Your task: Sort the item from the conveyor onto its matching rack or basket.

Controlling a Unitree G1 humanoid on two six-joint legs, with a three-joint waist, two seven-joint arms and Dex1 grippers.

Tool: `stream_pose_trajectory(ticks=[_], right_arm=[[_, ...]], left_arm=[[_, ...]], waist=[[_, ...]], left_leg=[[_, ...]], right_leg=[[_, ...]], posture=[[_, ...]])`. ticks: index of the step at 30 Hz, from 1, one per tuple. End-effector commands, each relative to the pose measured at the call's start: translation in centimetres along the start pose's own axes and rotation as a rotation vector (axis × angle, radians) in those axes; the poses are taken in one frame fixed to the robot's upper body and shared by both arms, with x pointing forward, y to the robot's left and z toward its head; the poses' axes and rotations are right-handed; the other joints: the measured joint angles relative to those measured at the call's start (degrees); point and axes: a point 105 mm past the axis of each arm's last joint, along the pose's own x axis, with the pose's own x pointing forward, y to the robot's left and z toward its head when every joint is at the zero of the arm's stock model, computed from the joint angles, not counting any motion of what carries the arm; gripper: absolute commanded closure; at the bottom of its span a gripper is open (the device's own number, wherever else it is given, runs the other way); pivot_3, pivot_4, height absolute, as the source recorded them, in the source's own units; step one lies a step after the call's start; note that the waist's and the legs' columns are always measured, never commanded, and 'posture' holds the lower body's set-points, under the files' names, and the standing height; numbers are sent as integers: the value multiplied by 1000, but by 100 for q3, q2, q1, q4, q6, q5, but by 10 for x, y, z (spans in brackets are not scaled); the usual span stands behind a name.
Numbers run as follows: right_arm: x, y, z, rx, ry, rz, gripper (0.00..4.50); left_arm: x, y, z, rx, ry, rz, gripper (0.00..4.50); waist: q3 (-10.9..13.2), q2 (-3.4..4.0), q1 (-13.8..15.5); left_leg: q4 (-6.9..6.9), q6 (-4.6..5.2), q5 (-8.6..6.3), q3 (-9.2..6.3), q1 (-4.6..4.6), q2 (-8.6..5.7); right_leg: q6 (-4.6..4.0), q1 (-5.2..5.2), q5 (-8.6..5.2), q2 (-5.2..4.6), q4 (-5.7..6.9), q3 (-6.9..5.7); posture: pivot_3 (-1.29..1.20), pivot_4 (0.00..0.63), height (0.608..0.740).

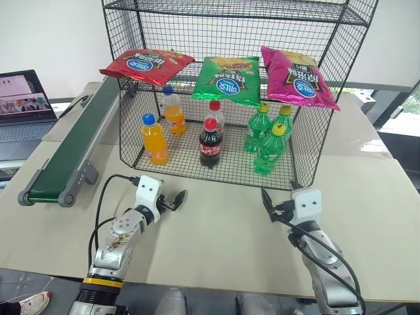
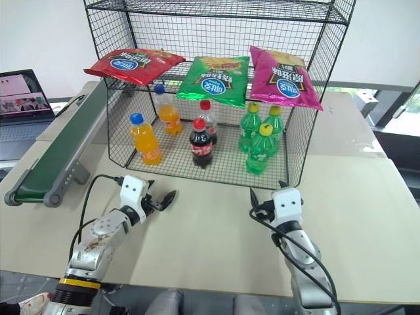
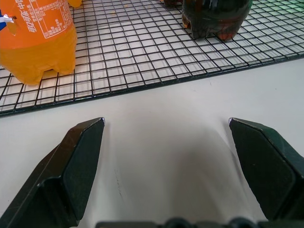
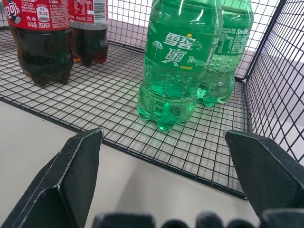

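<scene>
green chip bag (image 1: 228, 81) already lies on the middle shelf of the black wire-mesh rack (image 1: 308, 154), between the red chip bag (image 1: 147, 65) and the pink chip bag (image 1: 297, 77), its long axis running front to back and its front edge drooping over the shelf lip. taking the rack as landmark: the table (image 1: 223, 230) carries it, the conveyor (image 1: 71, 152) runs along its left side with a bare belt, and on its bottom shelf stand the orange soda bottles (image 1: 155, 139) at left, the cola bottles (image 1: 210, 142) in the middle and the green soda bottles (image 1: 270, 148) at right. both arms sit low in front of the rack, well below the bag. the left gripper (image 1: 172, 201) stands with fingers spread and nothing between them; the right gripper (image 1: 272, 206) likewise gapes and holds nothing. by my reading the sorting looks done; the bag lies up and ahead of both grippers, roughly midway, neither arm clearly nearer.
</scene>
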Motion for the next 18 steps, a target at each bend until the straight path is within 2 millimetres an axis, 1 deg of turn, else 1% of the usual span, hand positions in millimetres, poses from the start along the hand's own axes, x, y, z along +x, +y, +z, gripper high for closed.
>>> stream_pose_trajectory(ticks=[1, 6, 9, 14, 18], right_arm=[[2, 1, 14, -10, -62, 6, 0], [2, 4, 19, -24, -75, 44, 0], [3, 4, 22, -20, -78, 53, 0], [9, 1, 35, -31, -108, 55, 0], [9, 6, 41, -49, -122, 90, 0]], left_arm=[[-4, 1, 15, 21, -54, -17, 36], [-13, 6, 30, 8, -110, -46, 36], [-19, 13, 37, -9, -139, -35, 36], [-26, 21, 38, 1, -136, -5, 36], [-29, 26, 40, -2, -141, 16, 36]], waist=[[0, 0, 0], [0, 0, -5], [0, 0, -4], [0, 1, -7], [-1, 1, 7]], left_leg=[[0, 0, 0, 0, 0, 0], [0, 0, 0, 0, 2, 0], [1, 0, 0, 0, 3, 0], [2, 0, 0, 0, 5, 0], [2, 0, 0, 0, 4, 0]], right_leg=[[0, 0, 0, 0, 0, 0], [0, 0, 0, 0, 4, 0], [0, 1, 0, 0, 5, 0], [0, 1, 0, 0, 7, 0], [0, 1, 0, 0, 8, 0]], posture=[[0, 150, 740], [0, 150, 740], [0, 150, 740], [0, 150, 740], [0, 150, 740]])
